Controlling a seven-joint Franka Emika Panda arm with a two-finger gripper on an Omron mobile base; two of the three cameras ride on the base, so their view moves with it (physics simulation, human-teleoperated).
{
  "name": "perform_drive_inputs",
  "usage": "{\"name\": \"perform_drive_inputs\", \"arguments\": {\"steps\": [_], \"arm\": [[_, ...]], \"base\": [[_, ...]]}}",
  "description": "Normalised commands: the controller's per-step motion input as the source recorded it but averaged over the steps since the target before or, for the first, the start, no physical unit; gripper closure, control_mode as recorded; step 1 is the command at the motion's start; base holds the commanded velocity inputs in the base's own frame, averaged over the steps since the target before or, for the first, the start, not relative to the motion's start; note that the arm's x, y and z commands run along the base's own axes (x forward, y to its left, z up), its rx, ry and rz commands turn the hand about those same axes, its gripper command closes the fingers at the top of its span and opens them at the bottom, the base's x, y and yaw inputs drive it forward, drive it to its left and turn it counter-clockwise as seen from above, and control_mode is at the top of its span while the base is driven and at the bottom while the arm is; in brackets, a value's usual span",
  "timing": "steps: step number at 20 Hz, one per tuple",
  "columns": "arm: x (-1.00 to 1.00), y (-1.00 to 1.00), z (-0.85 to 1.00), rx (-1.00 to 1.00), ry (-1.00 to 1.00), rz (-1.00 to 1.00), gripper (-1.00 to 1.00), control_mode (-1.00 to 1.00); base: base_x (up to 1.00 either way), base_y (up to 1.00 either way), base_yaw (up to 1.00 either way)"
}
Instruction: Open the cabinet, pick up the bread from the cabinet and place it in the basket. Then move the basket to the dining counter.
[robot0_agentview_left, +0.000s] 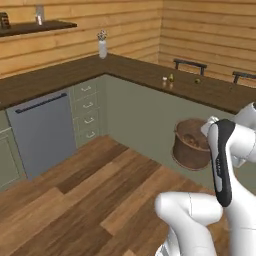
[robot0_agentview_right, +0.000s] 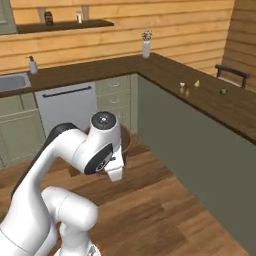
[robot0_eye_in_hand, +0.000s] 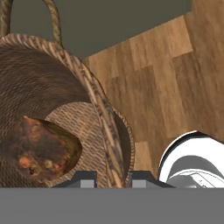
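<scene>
Between gripper fingertips, basket rim

Basket: right side covered by the white arm in the left base view; base outline soft against the green counter front. In the right base view only a brown sliver of it shows behind the arm's wrist.

Hand view: basket rim cut by left edge and grey band; handle loop runs out of the top. Bread cut at the left edge, its lower part visible just above the grey band. Finger tips barely clear that band; contact with the rim between them hard to judge.

Small items on the dining counter too tiny to identify. Chairs cut off by the counter edge.
</scene>
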Motion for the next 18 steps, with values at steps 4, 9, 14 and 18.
{"name": "perform_drive_inputs", "arguments": {"steps": [4,9,14,18], "arm": [[0.0,0.0,0.0,0.0,0.0,0.0,1.0,1.0],[0.0,0.0,0.0,0.0,0.0,0.0,1.0,1.0],[0.0,0.0,0.0,0.0,0.0,0.0,1.0,1.0],[0.0,0.0,0.0,0.0,0.0,0.0,1.0,1.0]], "base": [[0.32,-0.07,-0.74],[0.57,-0.1,-0.66],[0.74,0.01,-0.63],[1.0,0.61,-0.44]]}}
